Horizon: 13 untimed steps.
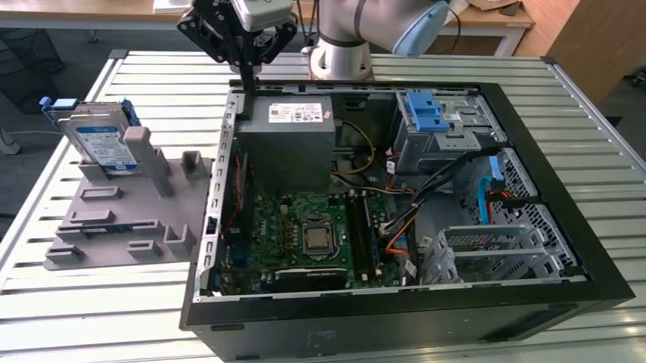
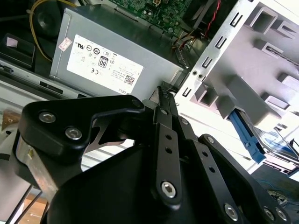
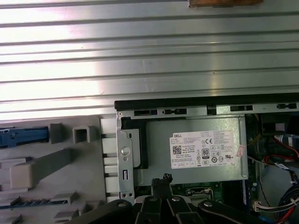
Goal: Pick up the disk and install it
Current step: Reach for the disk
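The disk (image 1: 101,141), silver with a white-and-blue label and a blue bracket, stands upright in a grey holder (image 1: 113,219) at the exterior view's left. Its blue edge shows in the second wrist view (image 2: 273,141) and in the first wrist view (image 3: 24,136). My gripper (image 1: 247,79) hangs above the far left corner of the open computer case (image 1: 404,316), just over the grey power supply (image 1: 290,144). It is off to the disk's right, apart from it. The black fingers meet at one tip (image 2: 161,91) (image 3: 162,179), shut with nothing between them.
The case lies open on a slatted metal table (image 1: 101,310), with the green motherboard (image 1: 308,227), loose cables (image 1: 404,200), a blue latch (image 1: 429,113) and a metal drive cage (image 1: 495,253) inside. The holder has several raised grey blocks. The arm's base (image 1: 340,53) stands behind the case.
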Available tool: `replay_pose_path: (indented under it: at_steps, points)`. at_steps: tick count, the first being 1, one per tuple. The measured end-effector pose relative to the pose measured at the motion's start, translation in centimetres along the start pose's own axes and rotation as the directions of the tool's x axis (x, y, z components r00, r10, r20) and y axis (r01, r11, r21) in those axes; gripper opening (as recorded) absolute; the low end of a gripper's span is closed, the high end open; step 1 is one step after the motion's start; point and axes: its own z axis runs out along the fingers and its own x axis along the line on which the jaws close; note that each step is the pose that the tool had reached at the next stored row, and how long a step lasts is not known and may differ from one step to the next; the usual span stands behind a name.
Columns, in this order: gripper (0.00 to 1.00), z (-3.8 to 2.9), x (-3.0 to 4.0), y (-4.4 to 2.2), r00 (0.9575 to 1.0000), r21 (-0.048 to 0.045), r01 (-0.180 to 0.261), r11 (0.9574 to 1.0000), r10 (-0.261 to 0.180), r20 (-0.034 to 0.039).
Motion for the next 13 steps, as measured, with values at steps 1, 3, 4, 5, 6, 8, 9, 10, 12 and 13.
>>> replay_pose_path:
  at_steps: [1, 3, 4, 5, 6, 8, 9, 10, 12, 13]
  points:
    - [0.11, 0.01, 0.04, 0.0, 1.0, 0.0, 0.0, 1.0, 0.0, 0.0]
    - [0.11, 0.02, 0.11, -0.01, 1.0, 0.0, 0.0, 1.0, 0.0, 0.0]
    - [0.11, 0.02, 0.15, -0.01, 1.0, 0.0, 0.0, 1.0, 0.0, 0.0]
    - [0.11, 0.03, 0.17, -0.02, 1.0, 0.0, 0.0, 1.0, 0.0, 0.0]
    - [0.11, 0.03, 0.2, -0.02, 1.0, 0.0001, 0.0, 1.0, 0.0, 0.0]
    - [0.11, 0.05, 0.25, -0.02, 1.0, 0.0, 0.0, 1.0, 0.0, 0.0]
    - [0.11, 0.05, 0.29, -0.03, 1.0, 0.0001, 0.0, 1.0, 0.0, 0.0]
    - [0.11, 0.05, 0.31, -0.03, 1.0, 0.0001, 0.0, 1.0, 0.0, -0.0001]
    - [0.11, 0.07, 0.35, -0.03, 1.0, -0.0001, 0.0, 1.0, 0.0, -0.0001]
    - [0.11, 0.07, 0.38, -0.03, 1.0, 0.0, 0.0, 1.0, 0.0, 0.0]
